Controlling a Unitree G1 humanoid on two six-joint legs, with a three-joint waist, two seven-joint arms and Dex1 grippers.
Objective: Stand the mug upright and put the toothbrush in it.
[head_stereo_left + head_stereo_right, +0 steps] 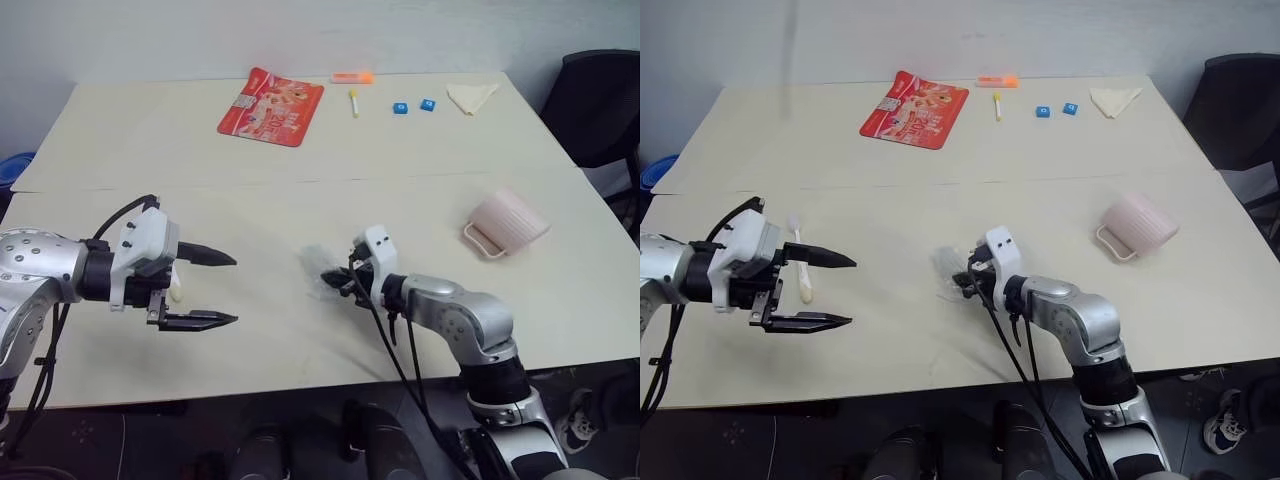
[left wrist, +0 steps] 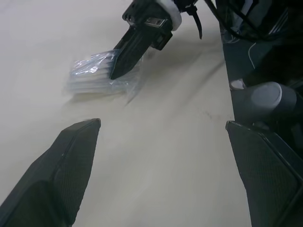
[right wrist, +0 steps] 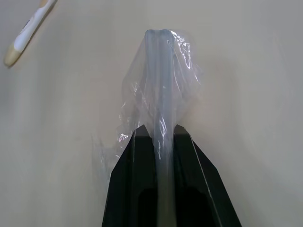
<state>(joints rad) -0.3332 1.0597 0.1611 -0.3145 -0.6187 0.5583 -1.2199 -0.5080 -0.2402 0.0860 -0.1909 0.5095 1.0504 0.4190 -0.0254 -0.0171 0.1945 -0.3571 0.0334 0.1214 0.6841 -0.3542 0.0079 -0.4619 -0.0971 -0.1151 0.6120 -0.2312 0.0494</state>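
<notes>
Right pincer (image 1: pixel 332 283) clamped on clear plastic wrapper (image 1: pixel 950 268); left pincer (image 1: pixel 215 289) wide, empty.

Mug (image 1: pixel 508 223) lies on its side at the surface's (image 1: pixel 300 350) right, well apart from both arms. Looks light, rigid plastic; ribbed wall should grip well, rim or handle is the likely hold. Toothbrush (image 1: pixel 799 260) lies flat beside left pincer (slim, stiff, probably slippery), best pinched mid-handle.

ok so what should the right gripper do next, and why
Probably lift the crumpled clear plastic wrapper a little off the table and carry it aside. The right gripper is shut on it, while the ribbed pale pink plastic mug lies on its side and the slim yellow-and-white toothbrush lies apart.
</notes>
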